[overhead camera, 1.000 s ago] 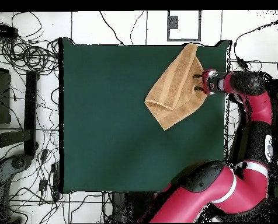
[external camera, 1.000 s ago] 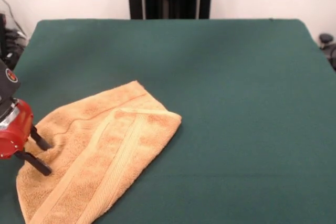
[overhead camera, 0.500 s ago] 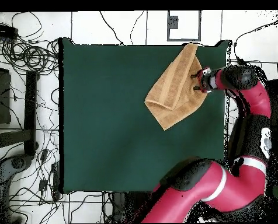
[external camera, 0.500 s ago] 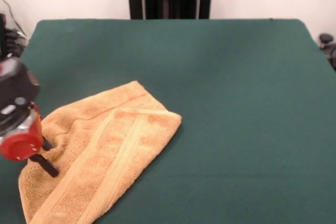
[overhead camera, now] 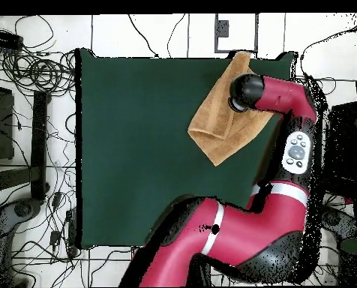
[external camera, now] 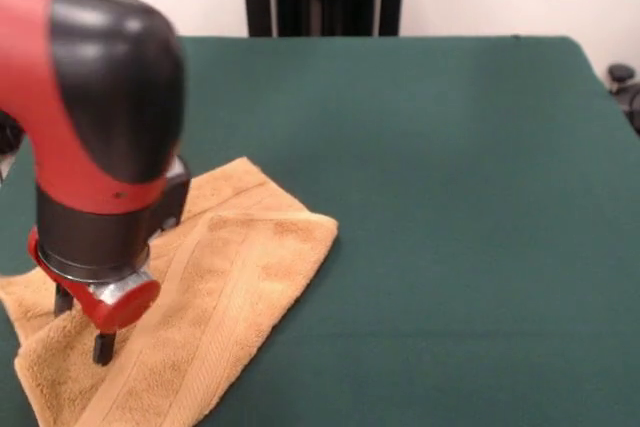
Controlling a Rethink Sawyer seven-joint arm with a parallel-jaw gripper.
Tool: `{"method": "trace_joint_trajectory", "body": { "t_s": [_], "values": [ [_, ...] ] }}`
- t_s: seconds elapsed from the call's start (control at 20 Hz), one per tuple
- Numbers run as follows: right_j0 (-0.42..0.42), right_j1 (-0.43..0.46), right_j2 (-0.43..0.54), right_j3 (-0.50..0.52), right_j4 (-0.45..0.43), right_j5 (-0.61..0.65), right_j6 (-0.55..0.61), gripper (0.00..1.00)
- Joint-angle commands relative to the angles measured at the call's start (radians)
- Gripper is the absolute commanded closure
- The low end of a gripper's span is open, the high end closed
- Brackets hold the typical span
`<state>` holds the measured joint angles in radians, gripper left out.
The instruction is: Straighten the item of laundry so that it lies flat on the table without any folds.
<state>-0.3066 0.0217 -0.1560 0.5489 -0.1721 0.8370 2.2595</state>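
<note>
The item of laundry (external camera: 250, 257), a golden-tan towel with a woven band, lies folded over on itself at the near left of the table (external camera: 450, 197). My gripper (external camera: 82, 325) points down over the towel's left part. It is open, and its two black fingers (external camera: 103, 347) stand apart at the cloth's surface. From overhead the towel (overhead camera: 215, 127) sits near the table's top right corner. There the arm's black wrist (overhead camera: 245, 91) hides the gripper and part of the cloth.
The towel's upper tip reaches the table's edge (overhead camera: 245, 55) in the overhead view. Cables (overhead camera: 31, 71) lie on the floor around the table. The arm's red links (overhead camera: 286, 217) reach in over the table's right side.
The gripper has turned and shifted a little over the towel. The towel's left part now spreads further toward the picture's left edge in the front view.
</note>
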Motion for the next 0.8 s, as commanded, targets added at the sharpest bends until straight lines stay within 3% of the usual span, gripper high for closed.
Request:
{"method": "trace_joint_trajectory", "body": {
  "t_s": [0.05, 0.55, 0.8],
  "values": [
    [-0.013, 0.126, -0.023, 0.038, -0.129, -0.147, -0.019, 0.00],
    [-0.053, 0.123, 0.055, 0.037, -0.119, -0.168, -0.152, 0.00],
    [-0.062, 0.083, 0.073, 0.070, -0.101, -0.113, -0.231, 0.00]
  ]
}}
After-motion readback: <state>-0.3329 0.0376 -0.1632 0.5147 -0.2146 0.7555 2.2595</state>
